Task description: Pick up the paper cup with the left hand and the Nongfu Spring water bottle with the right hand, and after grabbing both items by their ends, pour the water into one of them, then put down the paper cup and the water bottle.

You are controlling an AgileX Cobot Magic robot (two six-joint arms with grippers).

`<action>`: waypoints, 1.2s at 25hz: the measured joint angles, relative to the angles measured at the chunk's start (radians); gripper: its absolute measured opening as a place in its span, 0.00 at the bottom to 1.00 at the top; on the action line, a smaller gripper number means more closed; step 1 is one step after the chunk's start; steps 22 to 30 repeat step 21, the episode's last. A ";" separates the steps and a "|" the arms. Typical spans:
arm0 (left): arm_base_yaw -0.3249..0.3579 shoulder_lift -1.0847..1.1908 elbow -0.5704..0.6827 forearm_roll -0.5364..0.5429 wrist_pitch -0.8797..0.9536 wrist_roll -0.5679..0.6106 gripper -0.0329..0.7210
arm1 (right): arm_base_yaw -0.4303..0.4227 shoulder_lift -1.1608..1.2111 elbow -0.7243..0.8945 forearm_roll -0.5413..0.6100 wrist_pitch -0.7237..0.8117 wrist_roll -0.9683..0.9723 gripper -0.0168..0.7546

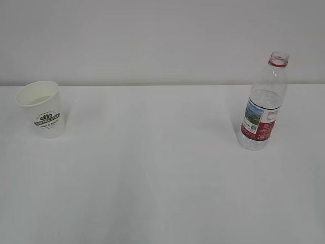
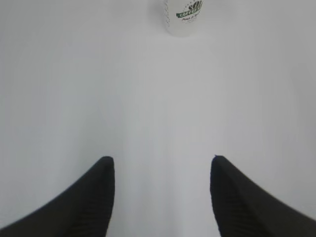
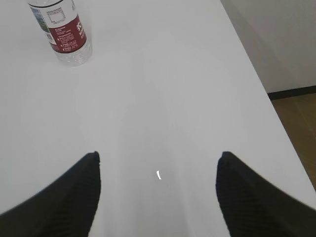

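- Paper cup [image 1: 41,109] upright near the table's [image 1: 162,178] far left corner, as I see it from my exterior feed; white, dark green round logo facing the camera, cream inside, mouth open to the top.
- Nongfu Spring water bottle [image 1: 263,104] upright toward the far right of the table, well apart from the cup; cap off, red neck ring showing, red label with a landscape picture, water [image 1: 266,99] level just above the label.
- Neither arm shows in my exterior feed.
- Left end effector [image 2: 163,160] released: both dark fingers [image 2: 94,197] spread wide over bare table, nothing between them. The cup sits at the top edge of my left wrist feed, well ahead of the fingertips and untouched.
- Right end effector [image 3: 159,155] released too: fingers [image 3: 247,192] held apart above the tabletop, gripping nothing. The bottle stands in the upper left corner of my right wrist feed, well clear of the fingertips.
- Table's right edge runs along that feed's right side, with wooden floor [image 3: 296,128] below it.
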 joint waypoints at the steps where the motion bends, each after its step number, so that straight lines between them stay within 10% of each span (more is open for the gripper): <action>1: 0.000 0.000 0.000 0.000 -0.007 0.000 0.63 | 0.000 0.000 0.000 0.000 -0.002 0.000 0.73; 30: 0.000 0.000 0.008 0.000 -0.009 0.000 0.63 | 0.000 0.000 0.006 0.000 -0.028 -0.002 0.73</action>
